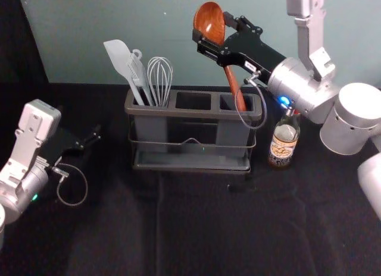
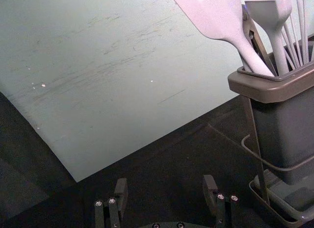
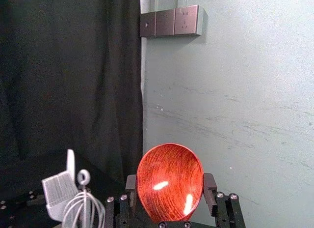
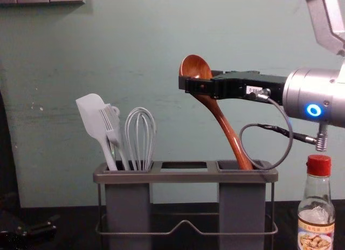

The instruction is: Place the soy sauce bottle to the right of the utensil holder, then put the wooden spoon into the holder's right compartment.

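Wooden spoon [image 1: 209,23]: held bowl-up by the right claw [image 1: 211,31], which stands above the right end of the utensil holder [image 1: 164,111]. The spoon slants, its handle running down from the claw to the mouth of the right compartment [image 4: 227,165]; how deep the tip sits cannot be told. In the right wrist view, the fingers [image 3: 210,185] of the right claw [image 3: 170,185] are spread by the width of the bowl and press on its two sides, the hollow facing the camera. The chest view gives the same grip from the side, with the handle's full slope.

Soy sauce bottle [image 1: 284,140]: upright on the dark cloth [image 1: 196,228], lower than the right claw and to its right, just beside the holder. The chest view adds its red cap [image 4: 318,165], below the arm's silver wrist [image 4: 315,96].

Left of the right claw and lower, a spatula [image 1: 121,60], a brush [image 2: 269,9] and a whisk [image 1: 159,74] lean in the left compartment. The right wrist view also shows wall sockets [image 3: 171,22].

Left claw [image 1: 92,137]: idle, to the left of the holder; the left wrist view shows it wide, its fingers [image 2: 120,191] well apart.
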